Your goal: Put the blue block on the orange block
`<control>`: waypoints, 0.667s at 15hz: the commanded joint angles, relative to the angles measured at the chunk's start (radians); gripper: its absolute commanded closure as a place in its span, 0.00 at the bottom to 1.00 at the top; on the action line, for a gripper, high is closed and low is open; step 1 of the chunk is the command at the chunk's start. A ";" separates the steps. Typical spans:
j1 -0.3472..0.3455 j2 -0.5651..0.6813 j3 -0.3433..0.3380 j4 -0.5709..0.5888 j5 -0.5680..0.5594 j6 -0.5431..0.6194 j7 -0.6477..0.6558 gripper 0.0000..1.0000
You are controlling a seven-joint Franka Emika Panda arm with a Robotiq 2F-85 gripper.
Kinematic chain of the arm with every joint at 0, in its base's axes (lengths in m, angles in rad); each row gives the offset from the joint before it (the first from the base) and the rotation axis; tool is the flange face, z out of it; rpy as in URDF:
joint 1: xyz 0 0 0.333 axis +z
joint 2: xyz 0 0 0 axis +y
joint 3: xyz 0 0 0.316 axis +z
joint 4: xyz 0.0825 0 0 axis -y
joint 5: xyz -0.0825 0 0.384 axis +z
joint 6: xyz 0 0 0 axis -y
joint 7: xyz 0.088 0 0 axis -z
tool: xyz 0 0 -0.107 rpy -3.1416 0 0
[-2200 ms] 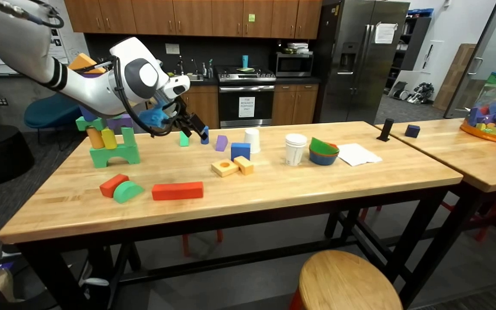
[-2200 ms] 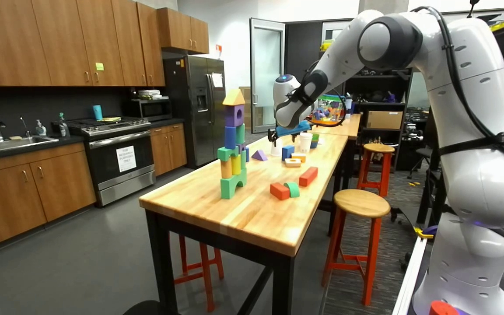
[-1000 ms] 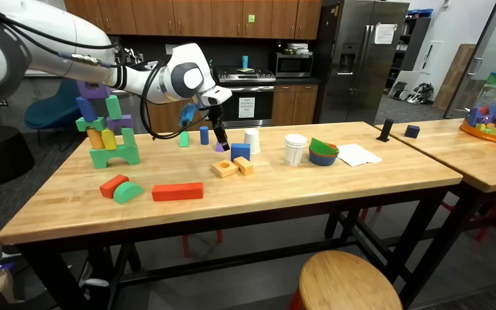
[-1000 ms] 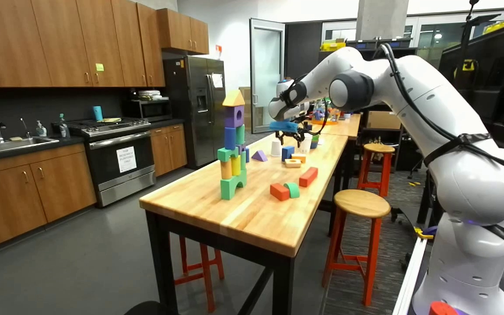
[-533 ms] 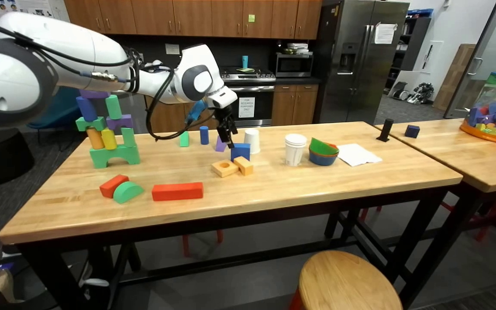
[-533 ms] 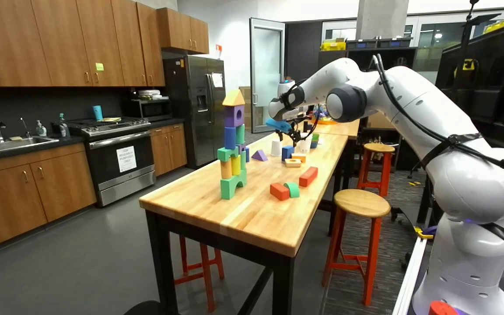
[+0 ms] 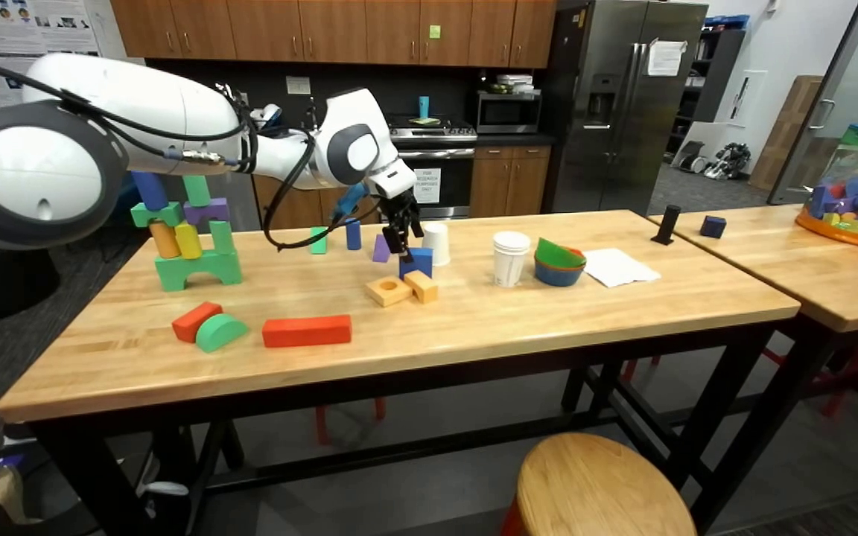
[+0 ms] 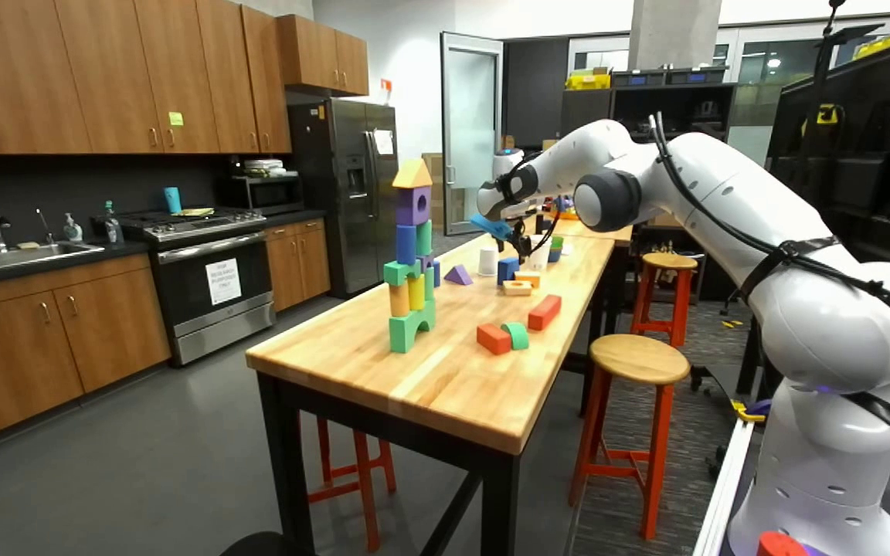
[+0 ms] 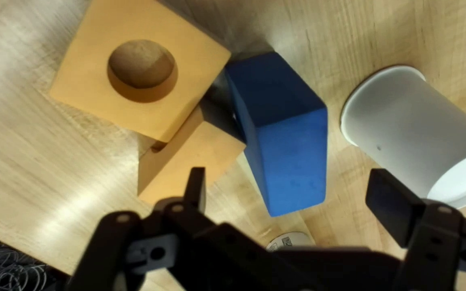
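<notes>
The blue block (image 7: 419,262) stands on the table in both exterior views, touching or nearly touching a small orange block (image 9: 200,155). Over it hangs my gripper (image 9: 293,192), pointing down, its jaws wide apart and empty. In the wrist view the blue block (image 9: 295,161) appears between and ahead of the two fingertips, with orange blocks close on its left and the white cup to its right. An exterior view has the gripper (image 7: 408,244) partly covering the block's top left. A long red bar lies flat near the table's front edge (image 8: 545,311); it is outside the wrist view.
Crowding the blue block are a holed orange block (image 9: 83,87) and an upturned white cup (image 9: 411,125). Stacked paper cups (image 7: 511,260) and bowls (image 7: 558,272) stand further along. A tall block tower (image 8: 412,318), a short red block (image 7: 196,320) and a green half-round (image 7: 220,332) occupy the opposite end.
The arm has swung along the table and lowered, bringing the gripper from above the table's far side to just over the blue block. The jaws stay open; the blocks have not moved.
</notes>
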 commanded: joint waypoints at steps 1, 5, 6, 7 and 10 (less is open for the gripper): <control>-0.029 0.038 0.012 0.078 0.015 -0.074 -0.009 0.00; -0.027 0.056 0.019 0.113 -0.002 -0.094 -0.065 0.00; -0.022 0.064 0.014 0.127 -0.009 -0.100 -0.071 0.25; -0.021 0.068 0.018 0.136 -0.010 -0.105 -0.086 0.26; -0.018 0.082 0.022 0.168 -0.009 -0.117 -0.125 0.48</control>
